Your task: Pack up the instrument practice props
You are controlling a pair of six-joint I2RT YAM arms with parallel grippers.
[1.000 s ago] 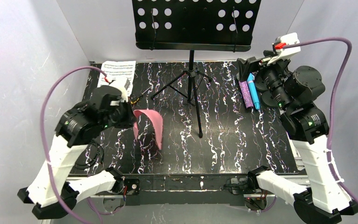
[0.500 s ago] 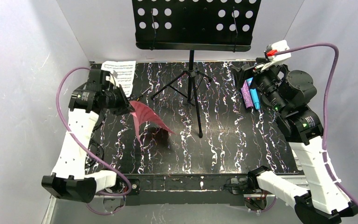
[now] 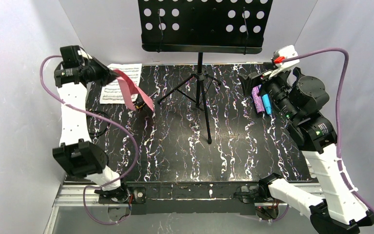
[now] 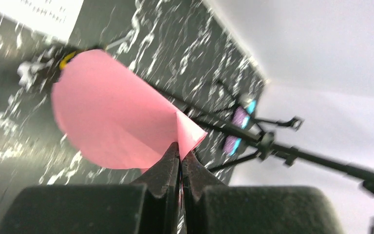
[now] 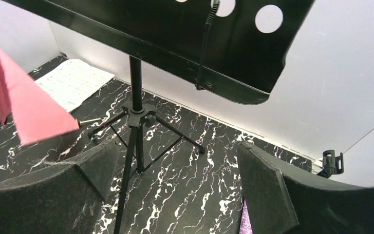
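My left gripper (image 3: 111,74) is shut on a corner of the pink music sheet (image 3: 132,88) and holds it raised at the back left, hanging over the white music sheet (image 3: 121,82). In the left wrist view the pink music sheet (image 4: 117,117) curls out from the shut left gripper (image 4: 179,158). My right gripper (image 3: 253,84) is open and empty, raised at the back right beside the purple glitter microphone (image 3: 257,100) and blue microphone (image 3: 266,103). In the right wrist view the right gripper (image 5: 175,185) is wide open. One small black mic holder (image 5: 332,163) shows by the back wall.
The tall black tripod (image 3: 200,83) with its perforated plate (image 3: 204,24) stands at the back centre. A coiled black cable (image 3: 97,127) lies at the left edge. White walls enclose the marbled black table (image 3: 214,151).
My left arm has swung back to the far left, carrying the pink sheet from the table's left middle to over the white sheet. My right gripper has shifted slightly left.
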